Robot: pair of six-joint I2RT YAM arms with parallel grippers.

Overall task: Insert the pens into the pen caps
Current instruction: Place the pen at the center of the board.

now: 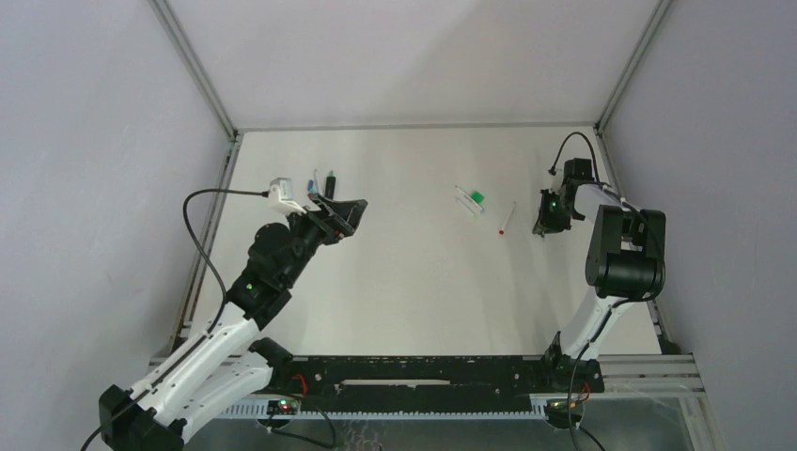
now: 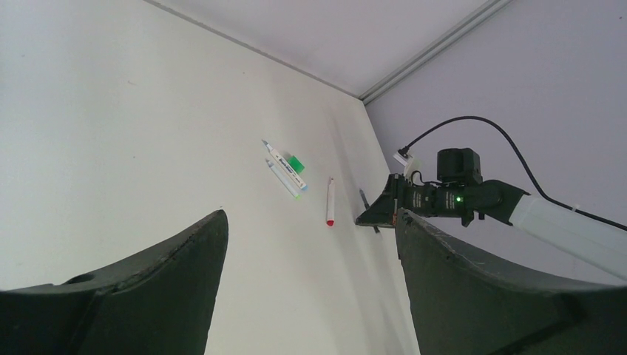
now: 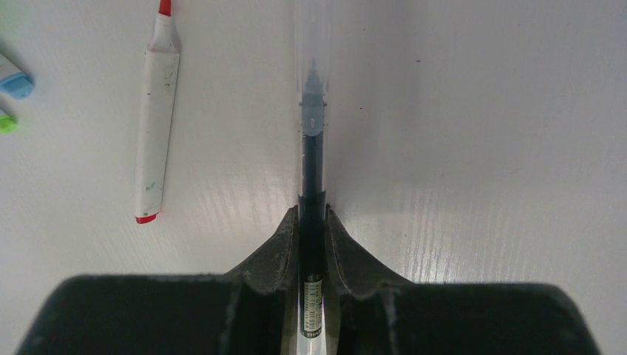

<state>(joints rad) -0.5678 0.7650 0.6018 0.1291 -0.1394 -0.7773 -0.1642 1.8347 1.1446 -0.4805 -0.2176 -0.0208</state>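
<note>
1. My left gripper (image 1: 340, 214) hangs above the table with its fingers wide apart and holds nothing. A few small pens (image 1: 330, 178) lie just beyond it, too small to tell whether they are capped.
2. In the middle, two white pens (image 2: 285, 164) lie side by side with a small green block beside them. I judge they are not capped yet.
3. The red pen (image 3: 155, 111) lies alone and its tip looks bare.
4. My right gripper (image 3: 312, 218) is clamped on the dark pen (image 3: 311, 177), low at the table. Most of the work seems left.
</note>
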